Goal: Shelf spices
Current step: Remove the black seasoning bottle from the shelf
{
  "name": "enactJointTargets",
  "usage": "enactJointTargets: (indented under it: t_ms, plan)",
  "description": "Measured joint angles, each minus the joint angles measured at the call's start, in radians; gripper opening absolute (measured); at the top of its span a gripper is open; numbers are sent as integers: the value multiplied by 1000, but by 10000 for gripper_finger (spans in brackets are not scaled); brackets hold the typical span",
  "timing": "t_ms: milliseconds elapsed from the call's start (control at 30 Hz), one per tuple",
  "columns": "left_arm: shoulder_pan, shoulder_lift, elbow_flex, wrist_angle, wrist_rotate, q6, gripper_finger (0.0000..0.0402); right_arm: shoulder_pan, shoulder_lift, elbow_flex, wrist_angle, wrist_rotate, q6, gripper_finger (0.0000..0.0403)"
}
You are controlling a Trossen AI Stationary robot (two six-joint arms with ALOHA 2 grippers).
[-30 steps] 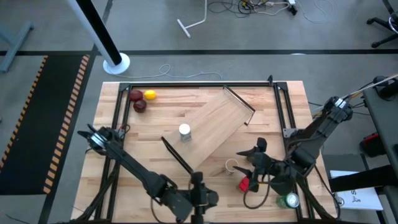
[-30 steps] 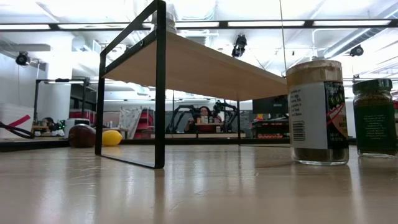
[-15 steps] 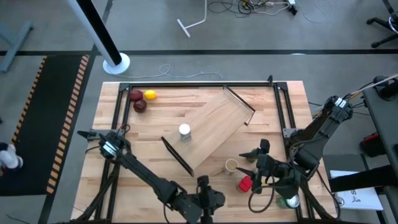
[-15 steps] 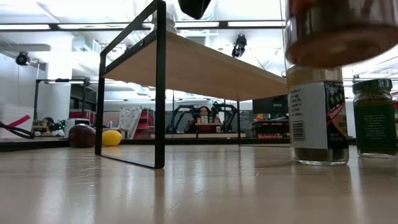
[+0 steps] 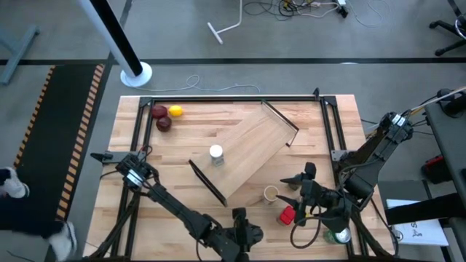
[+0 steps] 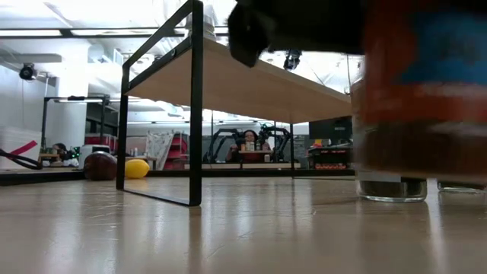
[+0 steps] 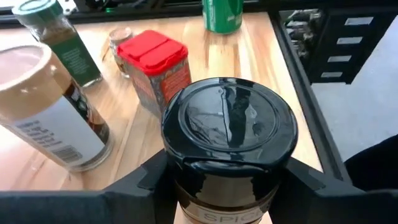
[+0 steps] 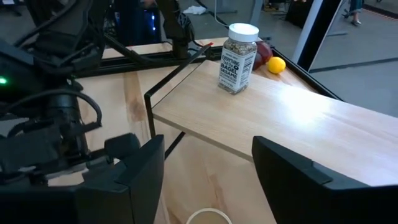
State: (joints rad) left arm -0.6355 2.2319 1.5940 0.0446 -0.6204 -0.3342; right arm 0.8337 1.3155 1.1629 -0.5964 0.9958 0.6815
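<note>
- Black-capped jar sits pinched between the fingers of the left gripper, near the table's front edge at about 6 o'clock from the shelf.
- White-capped jar already stands on the shelf, toward its 7 o'clock end.
- Red box, tan cylinder and green-lidded jar wait on the table just beyond the held jar.
- Step in hand, as I judge it: carrying the held jar; next it needs lifting toward 12 o'clock onto bare plank, clear of the white-capped jar.
- Right gripper hangs with fingers spread, at about 4 o'clock from the shelf.
</note>
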Motion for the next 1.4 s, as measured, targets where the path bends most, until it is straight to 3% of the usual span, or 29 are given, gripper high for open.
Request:
enactJointTargets:
  t_ms: [400, 1400]
  plan:
    - [41, 38, 0, 148, 109, -4, 183, 0, 1, 0, 2, 0, 0, 214]
    - [52, 38, 15, 116, 123, 121, 264, 0, 1, 0, 2, 0, 0, 216]
